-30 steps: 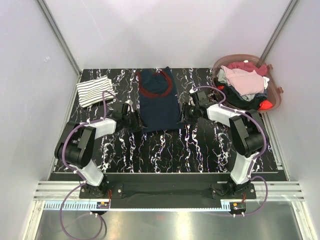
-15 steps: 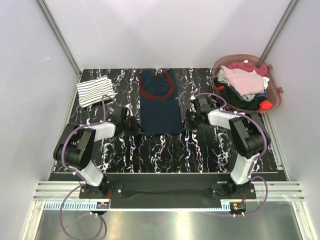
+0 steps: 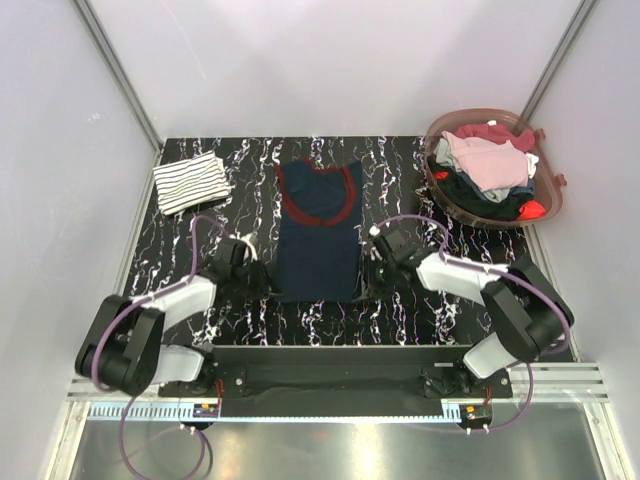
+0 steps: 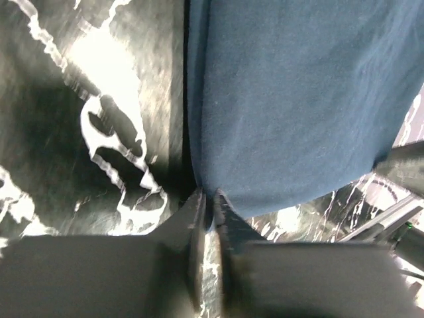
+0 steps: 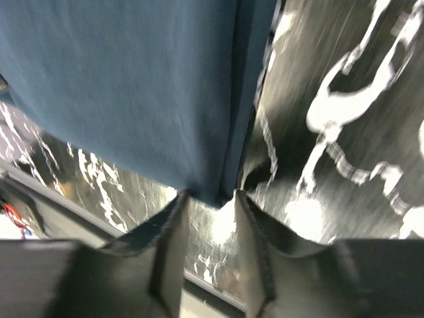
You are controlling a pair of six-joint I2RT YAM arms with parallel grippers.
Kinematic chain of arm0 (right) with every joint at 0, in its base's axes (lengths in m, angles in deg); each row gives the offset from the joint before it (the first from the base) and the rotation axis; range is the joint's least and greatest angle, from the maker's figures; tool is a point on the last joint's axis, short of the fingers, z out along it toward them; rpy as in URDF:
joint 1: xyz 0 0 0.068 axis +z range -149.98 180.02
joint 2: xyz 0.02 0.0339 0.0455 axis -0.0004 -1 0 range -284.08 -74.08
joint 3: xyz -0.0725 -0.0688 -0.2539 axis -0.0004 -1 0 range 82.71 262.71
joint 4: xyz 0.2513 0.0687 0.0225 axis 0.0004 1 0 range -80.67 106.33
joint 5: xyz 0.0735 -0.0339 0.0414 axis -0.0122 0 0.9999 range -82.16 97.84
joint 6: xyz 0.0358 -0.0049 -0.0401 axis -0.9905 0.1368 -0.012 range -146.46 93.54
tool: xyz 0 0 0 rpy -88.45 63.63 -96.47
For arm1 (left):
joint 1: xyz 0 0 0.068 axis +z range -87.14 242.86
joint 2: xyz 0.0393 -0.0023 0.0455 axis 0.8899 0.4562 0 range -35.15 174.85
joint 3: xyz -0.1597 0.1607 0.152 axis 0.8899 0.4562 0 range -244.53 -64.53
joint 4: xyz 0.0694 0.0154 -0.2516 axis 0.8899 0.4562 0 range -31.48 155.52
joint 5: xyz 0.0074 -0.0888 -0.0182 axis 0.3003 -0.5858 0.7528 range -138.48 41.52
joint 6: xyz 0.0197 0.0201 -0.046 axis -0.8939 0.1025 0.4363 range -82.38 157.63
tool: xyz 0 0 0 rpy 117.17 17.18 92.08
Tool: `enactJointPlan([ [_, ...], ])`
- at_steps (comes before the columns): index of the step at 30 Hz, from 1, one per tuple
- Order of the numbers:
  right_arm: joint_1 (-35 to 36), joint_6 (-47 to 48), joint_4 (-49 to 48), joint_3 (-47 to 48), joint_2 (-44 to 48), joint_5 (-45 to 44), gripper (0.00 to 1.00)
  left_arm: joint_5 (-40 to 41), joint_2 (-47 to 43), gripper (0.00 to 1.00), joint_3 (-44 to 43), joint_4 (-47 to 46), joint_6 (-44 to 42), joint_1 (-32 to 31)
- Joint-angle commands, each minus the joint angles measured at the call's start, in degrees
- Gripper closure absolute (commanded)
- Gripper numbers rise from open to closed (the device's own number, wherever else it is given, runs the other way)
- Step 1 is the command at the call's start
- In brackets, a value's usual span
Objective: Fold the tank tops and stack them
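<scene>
Currently I have left gripper (image 4: 207, 194) pinching one near hem corner and right gripper (image 5: 212, 196) open around the other near hem corner of the navy tank top (image 3: 318, 232) (long axis running away).

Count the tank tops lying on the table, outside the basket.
2. The striped tank top lies folded at the far left corner; the navy tank top lies flat at the middle of the table. The heaped clothes in the basket may hide others.
</scene>
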Motion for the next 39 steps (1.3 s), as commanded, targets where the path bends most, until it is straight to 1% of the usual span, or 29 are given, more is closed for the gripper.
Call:
enactJointPlan([
  [1, 2.6, -2.5, 1.6, -2.0, 4.8, -4.2, 0.56, 2.5, -4.3, 0.78, 2.1, 3.5, 0.0, -0.8],
  [2, 2.8, -2.5, 1.6, -2.4, 6.1, -4.4, 0.52, 3.0, -6.9, 0.69, 2.4, 4.6, 0.1, -1.5],
  [3, 2.8, -2.5, 1.7, -2.8, 6.6, -4.9, 0.51, 4.1, -8.1, 0.54, 2.8, 5.4, 0.3, -2.0],
  [6, 2.9, -2.4, 2.2, -3.3, 7.0, -4.7, 0.49, 5.4, -12.1, 0.45, 3.0, 7.9, 1.0, -3.6],
  [9, 2.9, -3.1, 1.1, -4.2, 6.9, -4.0, 0.48, 4.9, -12.8, 0.44, 3.0, 8.4, 1.3, -4.2],
  [13, 2.9, -3.2, -0.8, -3.4, 5.1, -3.6, 0.51, 3.8, -9.9, 0.46, 2.9, 5.8, 1.4, -4.2],
  [16, 2.9, -3.3, -2.1, -3.2, 3.1, -2.3, 0.54, 3.2, -7.9, 0.48, 2.6, 4.3, 1.4, -4.2],
  [18, 2.9, -3.5, -2.6, -3.3, 2.5, -2.2, 0.56, 2.9, -6.3, 0.52, 2.6, 3.1, 1.3, -4.2],
  [22, 3.1, -3.2, -2.7, -3.3, 1.7, -2.0, 0.64, 1.9, -4.3, 0.57, 2.9, 1.4, 1.5, -4.4],
  [23, 3.1, -3.2, -2.7, -3.3, 1.5, -1.9, 0.7, 1.9, -4.1, 0.62, 2.9, 1.3, 1.5, -4.4],
  [25, 3.1, -3.2, -2.6, -3.3, 1.7, -1.9, 0.78, 2.1, -4.2, 0.7, 3.1, 1.7, 1.2, -4.4],
  [26, 3.0, -2.9, -2.4, -3.2, 2.1, -1.9, 0.89, 2.4, -4.5, 0.79, 3.1, 1.8, 1.1, -4.4],
  [27, 3.0, -2.9, -2.0, -3.0, 2.3, -1.7, 0.94, 2.6, -4.9, 0.96, 3.1, 2.3, 0.9, -4.5],
  [28, 3.1, -2.9, -1.6, -2.8, 2.8, -1.7, 1.0, 2.9, -6.1, 1.0, 3.0, 3.6, 0.9, -4.6],
  [31, 3.4, -2.4, 1.6, -2.0, 5.3, -1.3, 1.0, 4.8, -9.8, 1.0, 2.0, 7.9, 0.3, -5.6],
  [34, 3.9, -2.0, 4.7, -1.9, 10.1, -1.2, 1.0, 5.0, -14.0, 1.0, 0.1, 12.6, -0.1, -6.8],
  [37, 4.2, -1.8, 7.5, -2.1, 17.7, -1.3, 1.0, 5.5, -18.6, 1.0, -1.3, 16.1, 0.8, -8.5],
  [39, 4.2, -1.9, 9.9, -1.8, 20.6, -1.6, 1.0, 5.4, -20.6, 1.0, -2.1, 17.6, 1.6, -9.2],
])
